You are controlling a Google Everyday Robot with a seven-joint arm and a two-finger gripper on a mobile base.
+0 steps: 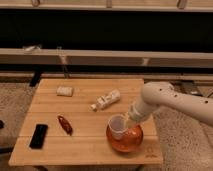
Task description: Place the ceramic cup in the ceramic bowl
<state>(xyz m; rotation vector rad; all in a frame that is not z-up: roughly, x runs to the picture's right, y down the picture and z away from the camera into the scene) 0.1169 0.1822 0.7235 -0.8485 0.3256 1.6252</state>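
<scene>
A white ceramic cup sits upright over the left part of an orange-red ceramic bowl at the front right of the wooden table. My gripper is at the end of the white arm that reaches in from the right. It is at the cup's right rim, above the bowl. Whether the cup rests on the bowl's inside or hangs just above it, I cannot tell.
A white bottle lies on its side in the table's middle. A pale sponge-like block is at the back left. A dark red object and a black phone-like slab lie at the front left. A long rail runs behind the table.
</scene>
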